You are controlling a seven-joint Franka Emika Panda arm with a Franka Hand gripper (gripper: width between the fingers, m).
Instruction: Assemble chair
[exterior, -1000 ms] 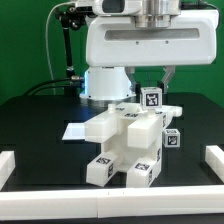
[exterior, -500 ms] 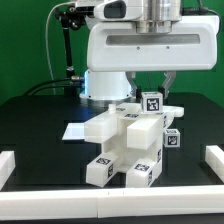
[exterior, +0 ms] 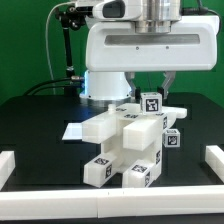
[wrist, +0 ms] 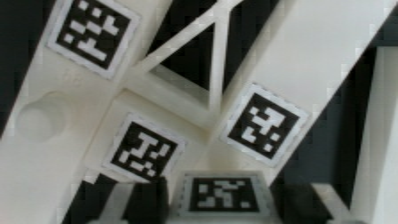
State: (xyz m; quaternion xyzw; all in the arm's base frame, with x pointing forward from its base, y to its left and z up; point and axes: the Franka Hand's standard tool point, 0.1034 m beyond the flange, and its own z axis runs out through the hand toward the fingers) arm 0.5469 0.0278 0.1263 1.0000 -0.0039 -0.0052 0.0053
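Observation:
The partly built chair of white blocky parts with black-and-white tags stands at the table's middle. My gripper hangs straight over it, its jaws on either side of a small tagged cube at the top of the assembly. In the wrist view the cube's tagged face sits between the two dark fingers of my gripper, which appear closed against it. Beyond it lie more tagged chair parts and the X-braced panel.
The marker board lies flat behind the chair on the exterior view's left. White border rails stand at the exterior view's left and right. The robot's white base stands at the back.
The tagged cube and my gripper have shifted very slightly downward; the rest of the chair has turned slightly.

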